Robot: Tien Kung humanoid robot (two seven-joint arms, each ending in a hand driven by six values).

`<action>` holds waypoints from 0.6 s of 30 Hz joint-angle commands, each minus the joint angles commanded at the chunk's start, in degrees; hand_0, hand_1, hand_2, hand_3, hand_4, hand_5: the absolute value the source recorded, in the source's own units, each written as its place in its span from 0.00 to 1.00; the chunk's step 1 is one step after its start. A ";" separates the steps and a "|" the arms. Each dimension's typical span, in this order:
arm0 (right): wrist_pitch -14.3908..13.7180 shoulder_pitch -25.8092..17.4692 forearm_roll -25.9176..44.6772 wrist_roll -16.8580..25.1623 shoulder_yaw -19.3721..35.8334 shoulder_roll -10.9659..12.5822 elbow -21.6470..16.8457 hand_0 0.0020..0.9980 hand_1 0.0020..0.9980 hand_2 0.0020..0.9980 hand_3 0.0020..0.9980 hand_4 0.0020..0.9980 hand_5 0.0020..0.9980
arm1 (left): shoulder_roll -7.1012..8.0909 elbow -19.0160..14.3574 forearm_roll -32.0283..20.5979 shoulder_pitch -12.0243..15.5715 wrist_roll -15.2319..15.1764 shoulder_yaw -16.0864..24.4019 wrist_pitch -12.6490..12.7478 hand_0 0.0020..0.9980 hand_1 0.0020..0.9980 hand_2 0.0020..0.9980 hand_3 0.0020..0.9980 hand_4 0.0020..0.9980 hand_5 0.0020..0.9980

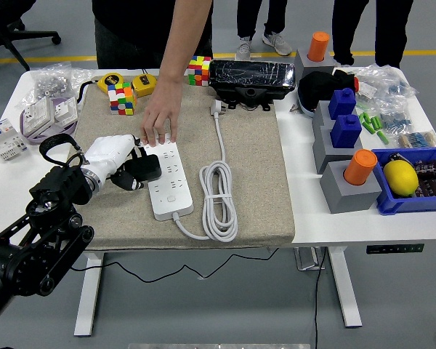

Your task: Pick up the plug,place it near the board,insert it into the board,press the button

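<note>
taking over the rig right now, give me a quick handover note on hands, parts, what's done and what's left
Left hand: white, five fingers, curled around the black plug at the left edge of the white power strip.
Right hand: not in view.
A person's hand presses on the far end of the power strip, steadying it on the beige mat.
The strip's white cable lies coiled to its right.
Done: plug picked up and brought to the strip.
Left: whether the plug is seated cannot be told from this view, so finish the insertion, then press the strip's button.
</note>
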State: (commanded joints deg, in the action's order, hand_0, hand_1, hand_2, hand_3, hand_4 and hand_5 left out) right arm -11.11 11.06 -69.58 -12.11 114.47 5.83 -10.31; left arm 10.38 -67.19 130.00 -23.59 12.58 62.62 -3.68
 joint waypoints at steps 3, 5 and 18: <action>0.02 0.06 0.06 0.05 -0.05 0.00 0.00 0.79 0.69 0.71 0.76 1.00 1.00 | 0.04 -0.05 0.00 -0.09 0.04 0.09 -0.31 0.27 0.22 0.33 0.48 0.89 0.00; 0.01 0.13 0.12 0.01 -0.13 0.07 0.00 0.79 0.69 0.71 0.76 1.00 1.00 | 0.02 0.03 0.00 -0.19 0.04 0.14 -0.40 0.27 0.22 0.33 0.48 0.89 0.00; 0.03 0.16 0.37 -0.01 -0.21 0.01 0.00 0.79 0.69 0.71 0.76 1.00 1.00 | 0.59 -2.54 0.00 -0.11 -1.08 1.99 -1.52 0.27 0.15 0.22 0.32 0.73 0.08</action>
State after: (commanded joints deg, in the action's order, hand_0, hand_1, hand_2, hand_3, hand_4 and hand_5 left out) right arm -11.08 11.23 -69.21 -12.11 114.26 5.85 -10.31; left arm 10.96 -69.73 130.00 -23.70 11.50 64.61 -5.20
